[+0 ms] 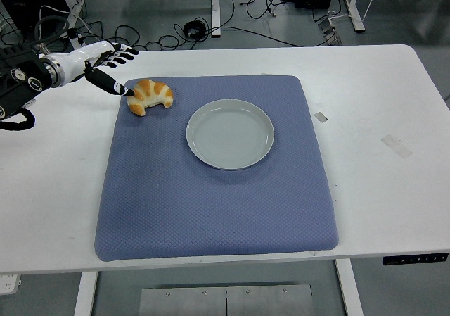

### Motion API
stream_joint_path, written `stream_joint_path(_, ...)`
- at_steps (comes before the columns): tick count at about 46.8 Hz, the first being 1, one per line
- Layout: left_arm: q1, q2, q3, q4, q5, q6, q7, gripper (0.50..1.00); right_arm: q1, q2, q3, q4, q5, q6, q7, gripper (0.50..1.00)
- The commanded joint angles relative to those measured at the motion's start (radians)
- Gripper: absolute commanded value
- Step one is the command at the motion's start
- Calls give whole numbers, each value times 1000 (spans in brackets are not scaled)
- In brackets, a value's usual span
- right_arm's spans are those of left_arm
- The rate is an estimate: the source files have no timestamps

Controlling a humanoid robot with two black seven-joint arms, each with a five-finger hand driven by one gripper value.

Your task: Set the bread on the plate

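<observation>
My left hand (104, 60) is in at the upper left of the frame, fingers spread wide, nothing in it, thumb tip just beside the croissant (149, 96). The croissant lies on the blue mat's (211, 203) upper-left corner, apart from the empty grey plate (230, 134) toward the middle.

Robotics lab, white table (394, 112), loose cables (246, 6) on grey floor (394, 20)
</observation>
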Motion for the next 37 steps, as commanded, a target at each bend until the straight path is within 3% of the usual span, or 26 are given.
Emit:
stream_joint_path(1, 1, -1, 2, 0, 0, 0, 0, 905, 0, 0, 0, 0, 0, 0, 0, 1000)
stream_joint_path(9, 10, -18, 4, 5, 0, 14, 0, 905, 0, 0, 0, 0, 0, 0, 0, 1000)
stream_joint_path(19, 16, -50, 22, 6, -2, 86, 0, 905, 0, 0, 0, 0, 0, 0, 0, 1000)
stream_joint_path(25, 29, -53, 24, 6, -2, 98, 2, 905, 0, 0, 0, 0, 0, 0, 0, 1000)
stream_joint_path(37, 56, -59, 30, 8, -3, 98, 2, 852, 0, 0, 0, 0, 0, 0, 0, 1000)
